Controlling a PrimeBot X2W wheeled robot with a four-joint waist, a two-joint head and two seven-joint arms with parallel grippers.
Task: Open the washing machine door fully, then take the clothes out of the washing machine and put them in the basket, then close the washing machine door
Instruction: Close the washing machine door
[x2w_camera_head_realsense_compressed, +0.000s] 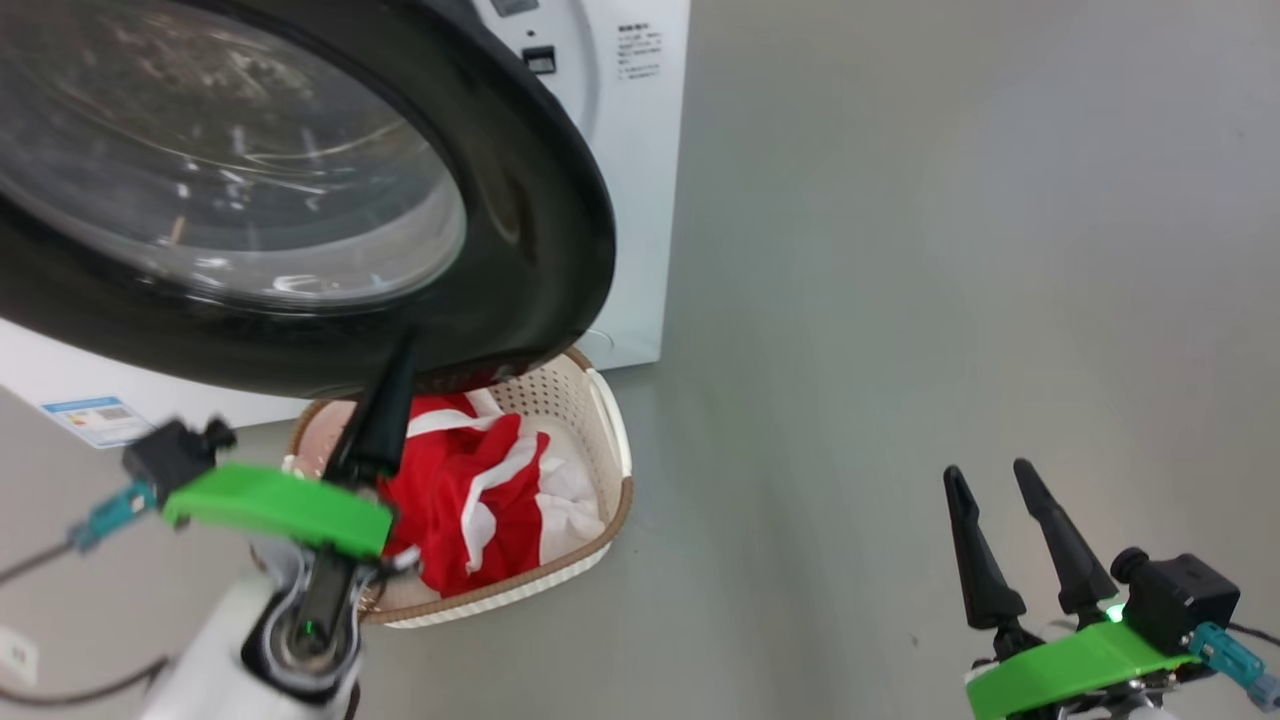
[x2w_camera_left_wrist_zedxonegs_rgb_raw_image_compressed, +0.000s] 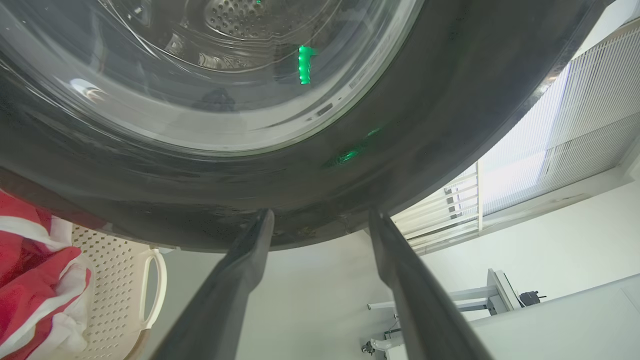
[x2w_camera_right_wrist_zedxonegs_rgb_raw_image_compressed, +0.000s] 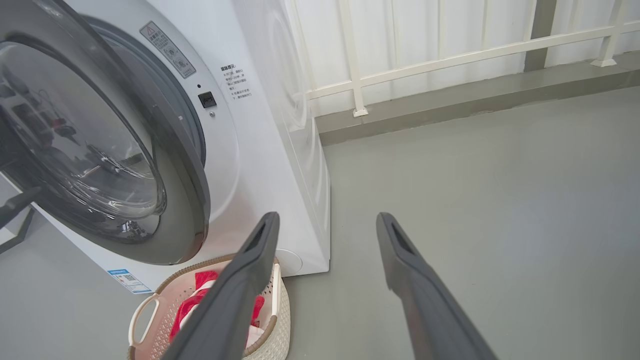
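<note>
Hovering at the washing machine door (x2w_camera_head_realsense_compressed: 540, 230), both arms empty.
The left gripper (x2w_camera_left_wrist_zedxonegs_rgb_raw_image_compressed: 320, 216) has fingers spread apart, tips just at the door's lower edge; the right gripper (x2w_camera_head_realsense_compressed: 990, 480), also spread, stands over bare grey floor (x2w_camera_head_realsense_compressed: 950, 250) with wide free room. The clothes (x2w_camera_head_realsense_compressed: 470, 500) lie in the basket (x2w_camera_head_realsense_compressed: 618, 440), which stands before the washing machine (x2w_camera_head_realsense_compressed: 630, 150), partly under the door's black rim.

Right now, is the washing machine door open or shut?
Open. The washing machine door stands swung out from the washing machine, overhanging the basket.
</note>
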